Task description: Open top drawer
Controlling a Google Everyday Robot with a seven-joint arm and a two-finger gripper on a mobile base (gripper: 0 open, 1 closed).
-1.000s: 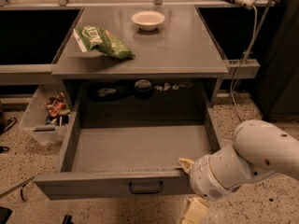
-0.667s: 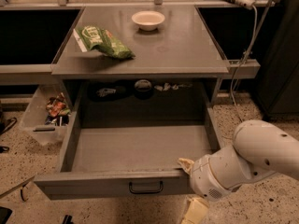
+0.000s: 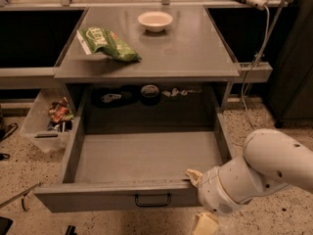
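1. Pulling seems still under way: the top drawer (image 3: 98, 197) stands far out, toward 6 o'clock.
2. The gripper (image 3: 199, 199) sits at the drawer front's right end, 5 o'clock; its fingers are apart.
3. Next move probably: pull the drawer further out.

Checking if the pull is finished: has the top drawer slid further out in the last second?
Yes. The top drawer has slid slightly further out from the tabletop, and the gripper stays at its front right rim.
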